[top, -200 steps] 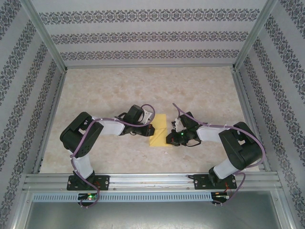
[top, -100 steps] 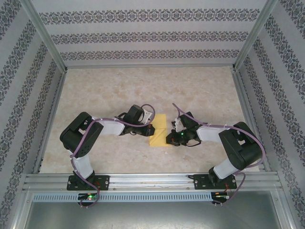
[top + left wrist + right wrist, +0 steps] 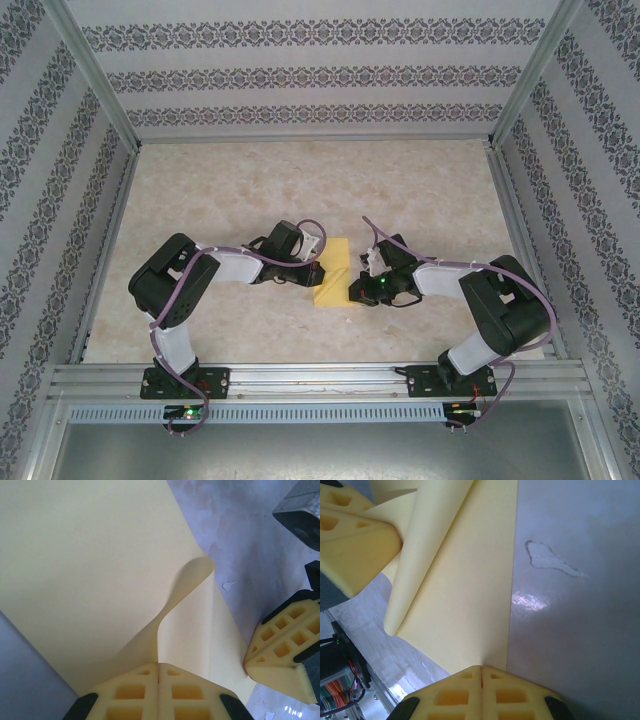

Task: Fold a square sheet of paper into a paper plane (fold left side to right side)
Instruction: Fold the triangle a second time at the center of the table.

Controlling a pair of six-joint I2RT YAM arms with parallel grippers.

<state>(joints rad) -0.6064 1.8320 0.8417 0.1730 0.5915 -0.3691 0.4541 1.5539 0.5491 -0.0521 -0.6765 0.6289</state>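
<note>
Counter (image 3: 300, 180): carries the square sheet of paper (image 3: 337, 262) at its middle, between my two arms.
Sheet: its long axis runs away from the bases, and its left flap is curled up.
Left tool (image 3: 159, 666): closed, pinching that raised flap.
Right tool (image 3: 481, 670): closed, tip at the sheet's near right corner.
Fold direction: I judge that the flap goes rightward, towards the right tool.

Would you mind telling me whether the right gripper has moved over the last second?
No. The right gripper keeps its place near the middle of the counter, its fingers shut at the edge of the square sheet of paper.
</note>
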